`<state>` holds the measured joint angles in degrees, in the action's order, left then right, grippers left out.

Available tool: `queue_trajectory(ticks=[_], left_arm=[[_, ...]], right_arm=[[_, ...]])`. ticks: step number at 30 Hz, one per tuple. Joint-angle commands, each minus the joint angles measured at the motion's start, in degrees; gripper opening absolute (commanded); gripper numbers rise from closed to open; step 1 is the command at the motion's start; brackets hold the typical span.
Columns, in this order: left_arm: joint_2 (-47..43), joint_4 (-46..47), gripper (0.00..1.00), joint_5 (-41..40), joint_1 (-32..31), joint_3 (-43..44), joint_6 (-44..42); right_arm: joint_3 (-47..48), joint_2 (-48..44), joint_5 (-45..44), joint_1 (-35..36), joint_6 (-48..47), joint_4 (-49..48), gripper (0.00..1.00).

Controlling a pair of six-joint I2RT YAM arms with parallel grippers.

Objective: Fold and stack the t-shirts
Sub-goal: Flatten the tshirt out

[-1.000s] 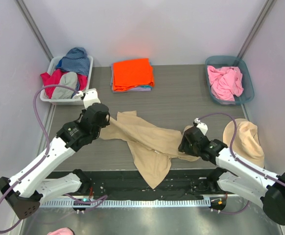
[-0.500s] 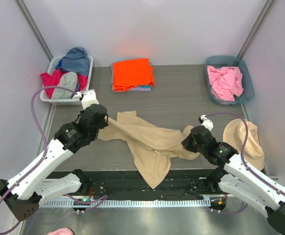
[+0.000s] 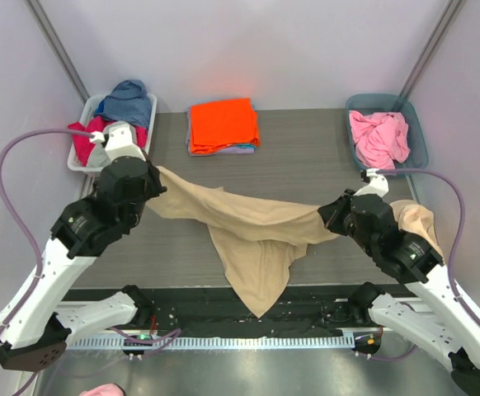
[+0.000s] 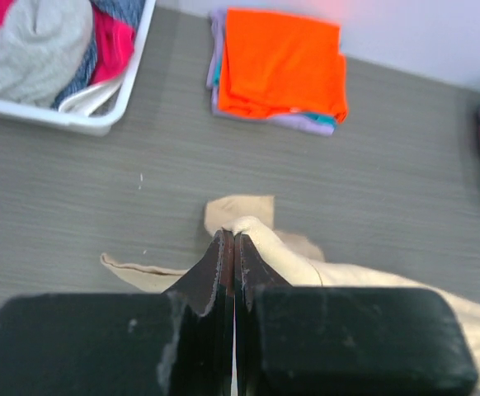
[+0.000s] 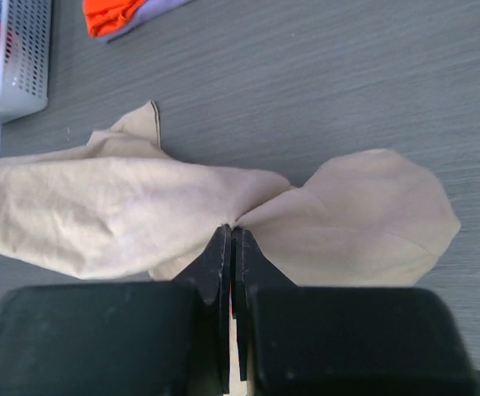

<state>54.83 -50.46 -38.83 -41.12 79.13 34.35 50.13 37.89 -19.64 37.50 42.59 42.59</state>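
Above the desk [image 3: 306, 169], the tan shirt [image 3: 252, 231] hangs stretched left to right between both arms. The left end effector [image 3: 152, 176] pinches one end, the right end effector [image 3: 329, 219] the other. Its middle sags toward the near edge.

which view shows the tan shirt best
Top external: most of the tan shirt shows, strung between the left gripper and right gripper. The left wrist view shows only a pinched corner, the right wrist view much of the shirt, stretching off to the left.
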Motion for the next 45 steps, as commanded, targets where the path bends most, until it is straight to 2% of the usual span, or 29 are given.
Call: queue_trajectory(ticks=[1, 6, 13, 17, 20, 24, 26, 31, 35, 37, 42, 45], left_arm=[[0.80, -2.45, 0.00, -3.09, 0.25, 9.45, -3.58], [0.99, -5.44, 0.00, -3.01, 0.25, 17.18, -4.64], [-0.60, -11.41, 0.00, -0.90, 0.25, 24.74, -4.46], [-1.65, -13.35, 0.00, 1.91, 0.25, 29.31, -4.64], [-3.23, -15.19, 0.00, 2.79, 0.34, 31.34, -3.85], [-6.04, -16.86, 0.00, 3.50, 0.25, 33.80, -3.32], [-6.84, -17.66, 0.00, 3.50, 0.25, 35.12, -2.80], [-9.04, -16.61, 0.00, 1.75, 0.34, 33.21, -2.71], [-6.67, -8.89, 0.00, 0.86, 0.34, 25.48, -5.42], [-3.78, -1.16, 0.00, 0.07, 0.25, 21.09, -8.67], [13.79, 14.99, 0.00, -1.43, 0.78, 21.41, -17.02], [26.78, 20.90, 0.00, 4.62, 4.37, 25.01, -17.74]], right_arm=[[9.62, 0.08, -4.18, -0.05, -4.87, 1.62, 0.01], [17.53, 1.75, -1.90, -0.05, -7.43, 4.08, 0.01], [23.95, -0.01, 1.44, -0.05, -8.75, 7.51, 0.01], [28.78, 0.17, 6.69, -0.14, -9.89, 9.26, 0.01], [29.06, -0.44, 11.19, -0.14, -9.54, 9.62, 0.01], [27.48, -2.03, 23.20, -0.05, -8.14, 8.75, 0.01], [26.26, -3.16, 26.30, -0.14, -7.70, 8.13, 0.01], [22.92, -4.84, 33.34, -0.14, -7.08, 6.90, 0.01], [14.14, -7.30, 32.47, -0.05, -3.66, 4.53, 0.01], [8.27, -9.32, 30.38, -0.14, -2.16, 3.04, 0.01], [-1.69, -11.52, 22.64, -0.05, 2.93, -1.19, 0.01], [-7.40, -10.56, 20.43, -0.14, 5.21, -5.05, 0.01]])
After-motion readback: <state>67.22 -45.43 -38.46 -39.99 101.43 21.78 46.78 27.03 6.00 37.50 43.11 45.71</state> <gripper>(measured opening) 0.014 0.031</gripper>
